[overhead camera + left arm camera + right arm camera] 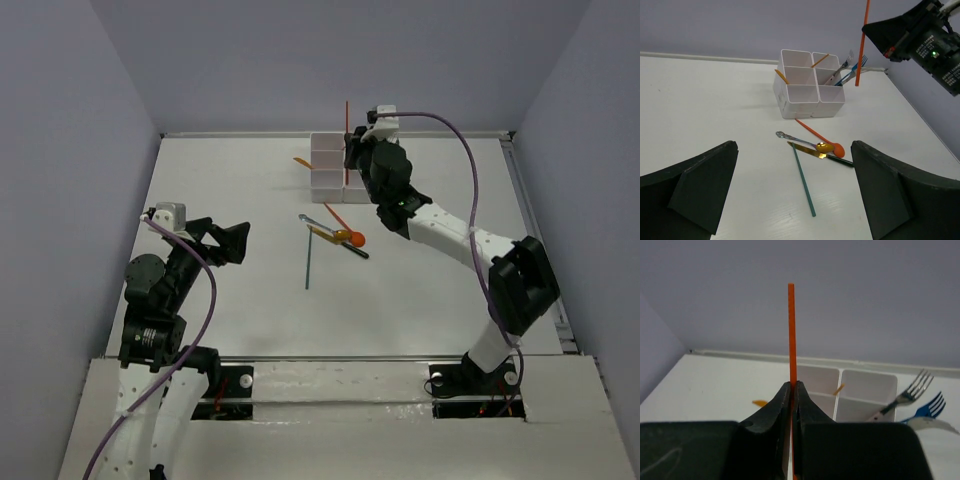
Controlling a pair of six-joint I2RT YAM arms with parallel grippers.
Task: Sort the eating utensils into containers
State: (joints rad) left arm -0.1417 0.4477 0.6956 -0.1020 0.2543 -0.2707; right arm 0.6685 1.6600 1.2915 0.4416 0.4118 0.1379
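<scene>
A white table is seen from above, with a white compartment block at 12 o'clock from its centre. The block has two columns of square, open-topped cells.

A thin orange stick leans across the rear cells. A short orange piece pokes out at the block's 9 o'clock side. A silver fork and a blue fork stand tines-up in a right-column cell.

The right gripper is closed on an orange-red stick and holds it upright. The stick's lower end hangs over the middle of the block, near the fork tines.

More utensils lie loose at the block's 6 o'clock:
- An orange-bowled spoon.
- A silver spoon with a golden bowl.
- A gold-bladed knife with a dark green handle, touching the silver spoon's bowl.
- A teal stick, the one nearest the arms.

The left gripper is at 9 o'clock from this cluster. Its fingers are spread wide and hold nothing.

A small green light glows on the right arm's black housing. White print beside the light is too blurred to read.
</scene>
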